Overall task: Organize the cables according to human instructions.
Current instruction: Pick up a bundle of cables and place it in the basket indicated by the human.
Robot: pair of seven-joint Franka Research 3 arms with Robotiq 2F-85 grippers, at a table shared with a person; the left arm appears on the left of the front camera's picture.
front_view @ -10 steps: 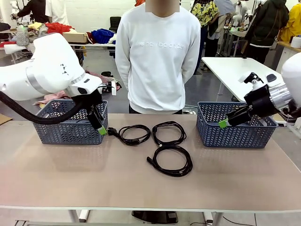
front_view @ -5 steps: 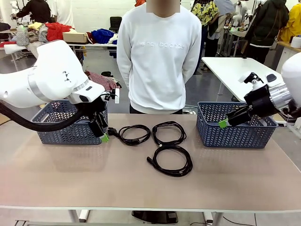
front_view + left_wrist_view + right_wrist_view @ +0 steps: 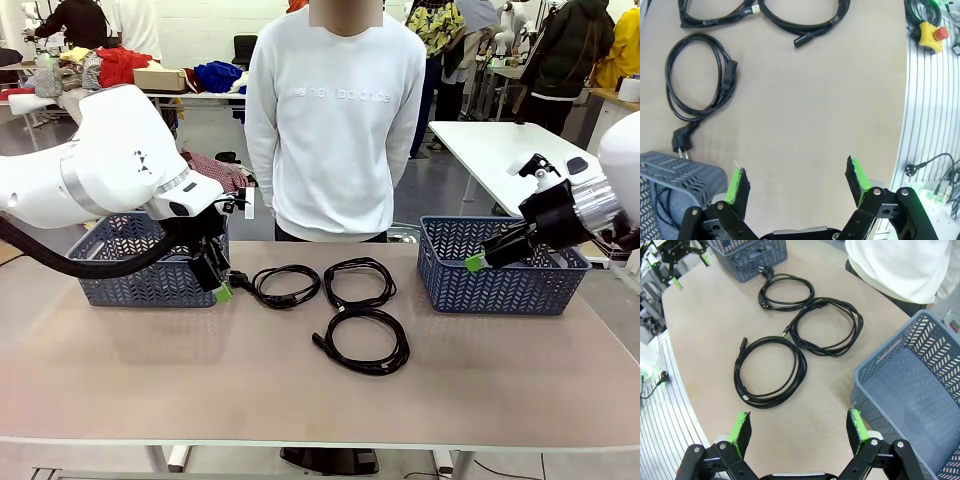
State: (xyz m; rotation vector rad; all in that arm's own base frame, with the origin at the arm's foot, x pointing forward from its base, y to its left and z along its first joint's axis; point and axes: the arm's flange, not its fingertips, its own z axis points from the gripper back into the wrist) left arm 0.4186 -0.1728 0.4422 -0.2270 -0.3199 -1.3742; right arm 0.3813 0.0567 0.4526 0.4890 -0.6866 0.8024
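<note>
Cables (image 3: 731, 80): three coils on table (image 3: 150, 370), untouched.

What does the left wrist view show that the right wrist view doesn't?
Left wrist view: a yellow box with a red button beyond the table's edge. Right wrist view: the person's white sweatshirt, the right basket, and the open right pincer. Shared: the tan table, the left basket, and three coiled cables lying on the table outside the baskets.
</note>
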